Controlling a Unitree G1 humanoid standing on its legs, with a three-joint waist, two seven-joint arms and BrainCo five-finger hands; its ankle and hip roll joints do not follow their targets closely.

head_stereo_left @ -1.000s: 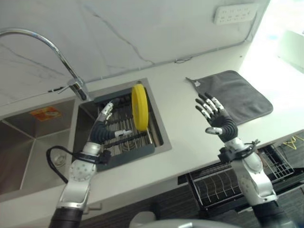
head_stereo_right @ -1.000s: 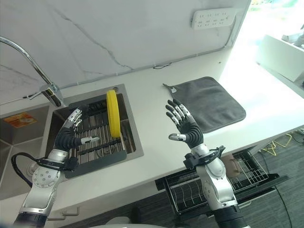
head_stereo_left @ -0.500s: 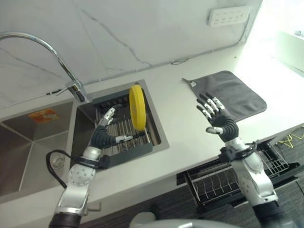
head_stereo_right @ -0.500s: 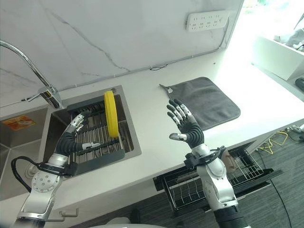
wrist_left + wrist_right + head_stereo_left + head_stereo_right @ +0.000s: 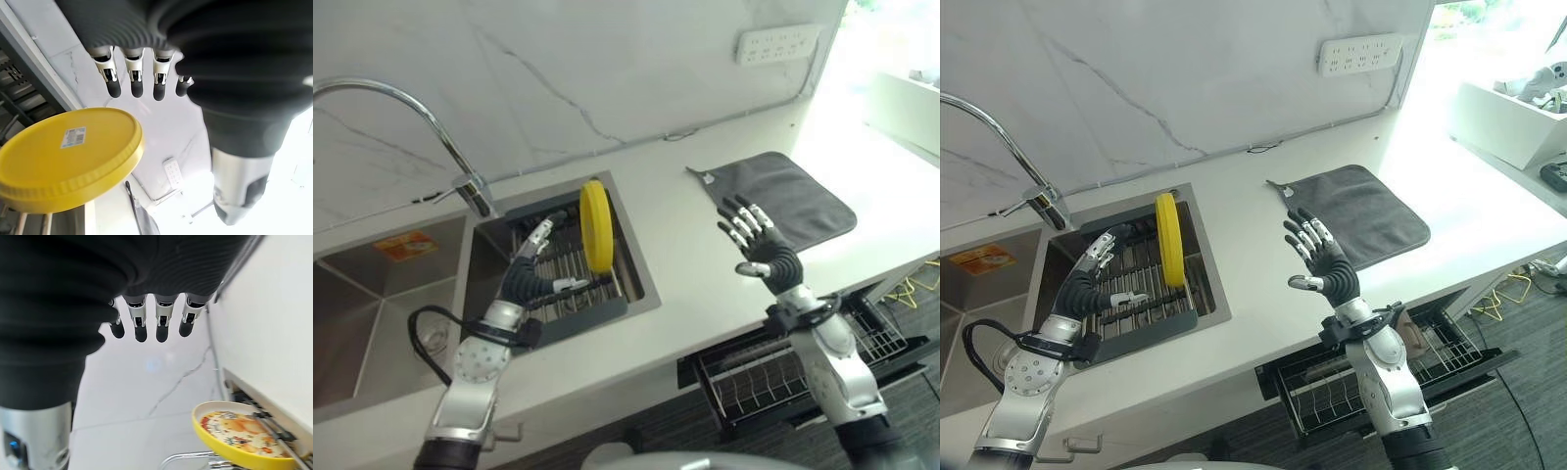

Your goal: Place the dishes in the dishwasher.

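While the left hand [image 5: 530, 272] has crept nearer the upright yellow plate [image 5: 595, 225], fingers spread, plate just beyond fingertips, ungrasped, right hand [image 5: 759, 250] idles splayed.

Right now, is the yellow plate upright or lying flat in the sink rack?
Upright: the yellow plate stands on edge in the sink rack, showing only its thin rim from above.
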